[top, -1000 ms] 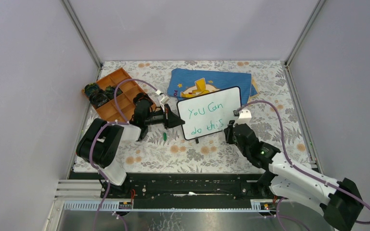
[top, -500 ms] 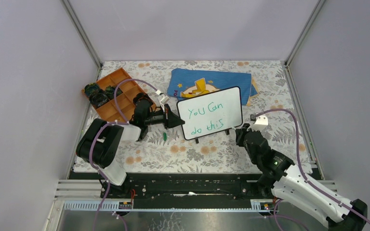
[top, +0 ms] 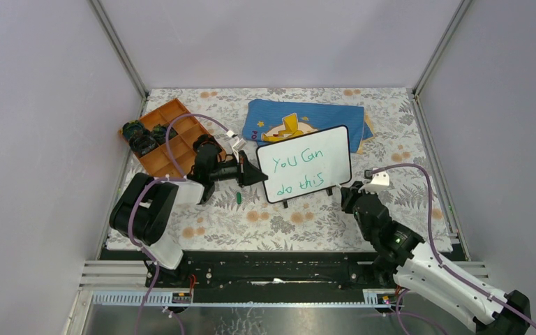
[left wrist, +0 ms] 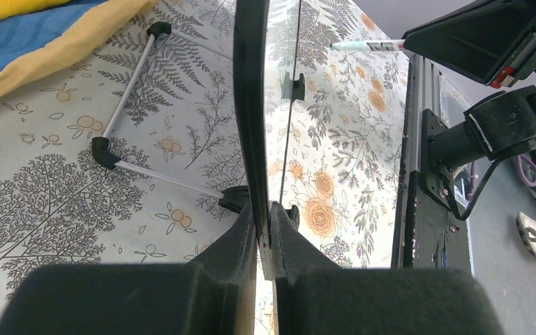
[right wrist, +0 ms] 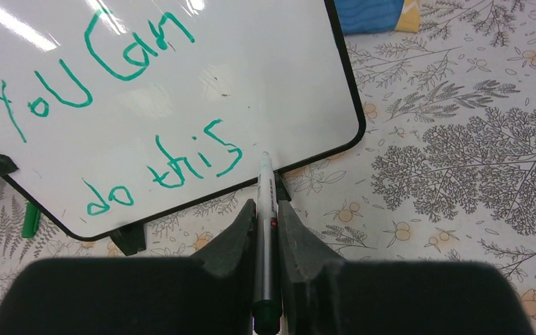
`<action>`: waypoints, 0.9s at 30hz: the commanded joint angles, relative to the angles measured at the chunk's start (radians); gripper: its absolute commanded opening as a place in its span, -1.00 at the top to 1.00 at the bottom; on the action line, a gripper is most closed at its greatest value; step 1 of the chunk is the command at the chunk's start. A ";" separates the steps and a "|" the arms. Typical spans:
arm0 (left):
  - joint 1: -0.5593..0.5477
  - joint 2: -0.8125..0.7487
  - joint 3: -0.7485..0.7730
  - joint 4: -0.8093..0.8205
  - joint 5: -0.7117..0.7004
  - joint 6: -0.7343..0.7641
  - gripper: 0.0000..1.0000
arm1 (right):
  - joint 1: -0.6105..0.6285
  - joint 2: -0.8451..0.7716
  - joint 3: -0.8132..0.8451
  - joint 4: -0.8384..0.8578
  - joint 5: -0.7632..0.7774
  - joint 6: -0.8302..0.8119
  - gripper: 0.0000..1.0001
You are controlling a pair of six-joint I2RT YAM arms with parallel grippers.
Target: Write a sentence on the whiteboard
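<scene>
Top external view: the whiteboard (top: 306, 173), a glossy white rectangle in a thin black round-cornered frame, stands propped mid-desk on the floral-patterned desk (top: 419, 146). Its long axis runs left to right, slightly skewed, and its face is turned toward the arms. The sentence (right wrist: 112, 105), green handwriting in two lines, reads "You Can do this". The left gripper (left wrist: 264, 209) has its jaws clamped on the board's left frame edge, while the right gripper (right wrist: 265, 209) has its jaws clamped on a slim marker (right wrist: 264, 188) whose tip points at the board's lower right edge.
</scene>
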 commanded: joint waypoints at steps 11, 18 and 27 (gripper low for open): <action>-0.030 0.015 0.000 -0.220 -0.043 0.118 1.00 | -0.006 -0.065 -0.035 0.133 -0.009 -0.050 1.00; -0.039 0.020 0.005 -0.238 -0.047 0.131 1.00 | -0.007 -0.071 -0.054 0.180 -0.005 -0.061 1.00; -0.044 0.017 0.007 -0.253 -0.054 0.138 1.00 | -0.006 -0.076 -0.066 0.192 -0.007 -0.067 1.00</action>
